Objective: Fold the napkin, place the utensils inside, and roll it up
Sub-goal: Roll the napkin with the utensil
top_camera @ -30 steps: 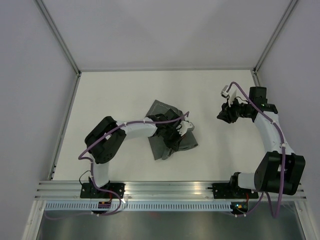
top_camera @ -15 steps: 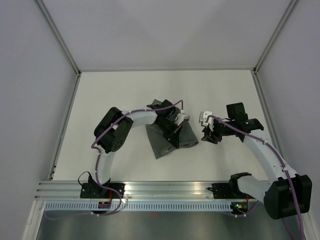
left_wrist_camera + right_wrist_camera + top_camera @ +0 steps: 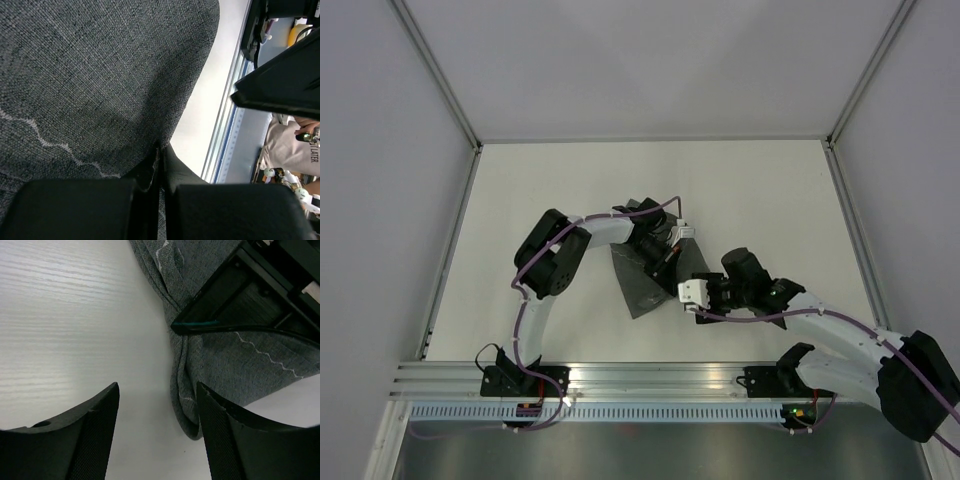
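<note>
The dark grey napkin (image 3: 638, 285) lies crumpled on the white table in the top view. My left gripper (image 3: 666, 256) sits on its right part, shut on a fold of the cloth (image 3: 100, 75); in the left wrist view the jaws (image 3: 161, 167) pinch fabric between them. My right gripper (image 3: 683, 298) is open at the napkin's near right edge. In the right wrist view (image 3: 158, 390) a folded corner of the napkin (image 3: 187, 410) lies between the fingers, close to the right finger (image 3: 225, 435). No utensils are in view.
The white table (image 3: 520, 200) is walled at the left, back and right. An aluminium rail (image 3: 650, 375) runs along its near edge. The left gripper's black body (image 3: 240, 295) shows at the top right of the right wrist view.
My right arm has swung from the far right in to the napkin's near right edge. My left gripper has stayed about in place, still holding the cloth.
</note>
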Motion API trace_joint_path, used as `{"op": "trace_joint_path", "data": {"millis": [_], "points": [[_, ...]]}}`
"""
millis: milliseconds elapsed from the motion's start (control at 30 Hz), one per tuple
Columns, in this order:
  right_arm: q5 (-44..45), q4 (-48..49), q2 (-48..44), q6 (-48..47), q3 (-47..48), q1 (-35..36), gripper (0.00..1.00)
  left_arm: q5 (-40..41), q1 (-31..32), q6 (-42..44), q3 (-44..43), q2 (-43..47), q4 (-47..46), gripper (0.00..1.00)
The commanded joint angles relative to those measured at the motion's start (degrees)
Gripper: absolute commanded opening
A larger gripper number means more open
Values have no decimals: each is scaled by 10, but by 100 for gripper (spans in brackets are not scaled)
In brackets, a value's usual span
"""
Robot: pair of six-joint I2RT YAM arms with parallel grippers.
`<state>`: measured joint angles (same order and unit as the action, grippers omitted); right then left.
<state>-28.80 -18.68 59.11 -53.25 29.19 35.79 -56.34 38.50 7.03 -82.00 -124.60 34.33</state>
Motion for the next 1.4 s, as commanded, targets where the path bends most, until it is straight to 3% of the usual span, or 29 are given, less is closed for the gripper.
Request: {"op": "trace_joint_path", "data": {"millis": [0, 200, 533, 1367], "points": [[80, 134, 18, 13, -22, 39, 70, -38, -3, 2, -16, -12, 9, 2], [142, 239, 47, 29, -46, 83, 70, -41, -4, 3, -15, -17, 11, 2], [194, 286, 104, 12, -62, 136, 68, -47, -5, 6, -17, -20, 14, 2], [278, 373, 220, -47, -95, 178, 40, -63, -11, 19, -22, -20, 39, 2]]}}
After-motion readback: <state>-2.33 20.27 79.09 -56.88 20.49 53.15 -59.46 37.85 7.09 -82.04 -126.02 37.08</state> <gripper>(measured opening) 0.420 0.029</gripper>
